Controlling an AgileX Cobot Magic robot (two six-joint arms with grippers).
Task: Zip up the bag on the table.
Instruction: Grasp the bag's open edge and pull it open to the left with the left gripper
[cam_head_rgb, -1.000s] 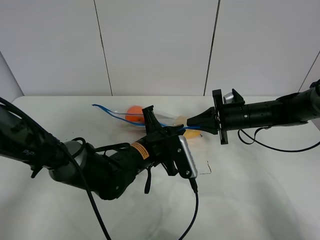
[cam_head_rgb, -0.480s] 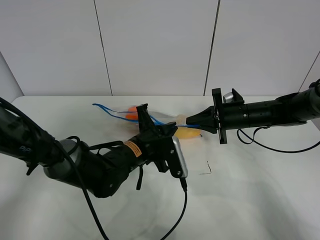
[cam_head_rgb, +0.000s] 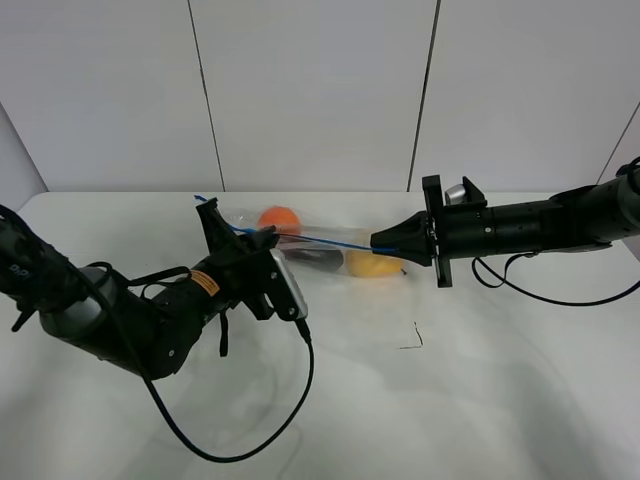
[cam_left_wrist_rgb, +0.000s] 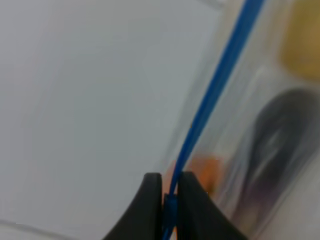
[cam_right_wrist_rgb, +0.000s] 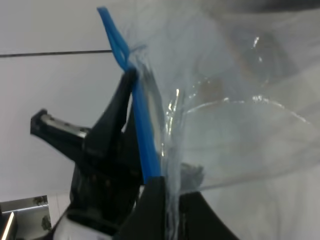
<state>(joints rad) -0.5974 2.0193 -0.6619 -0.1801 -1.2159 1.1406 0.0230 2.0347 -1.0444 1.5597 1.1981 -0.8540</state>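
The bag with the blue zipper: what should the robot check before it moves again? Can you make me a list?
1. Right fingers pinching the blue zipper strip at one end: ok.
2. Left fingers pinching the strip partway along: ok.
3. Strip pulled straight between the two: ok.
4. Zipper closed all the way along: not ok. The bit past the left fingers looks split in two.
5. Food sits inside the bag, with none caught between the left fingers: ok.
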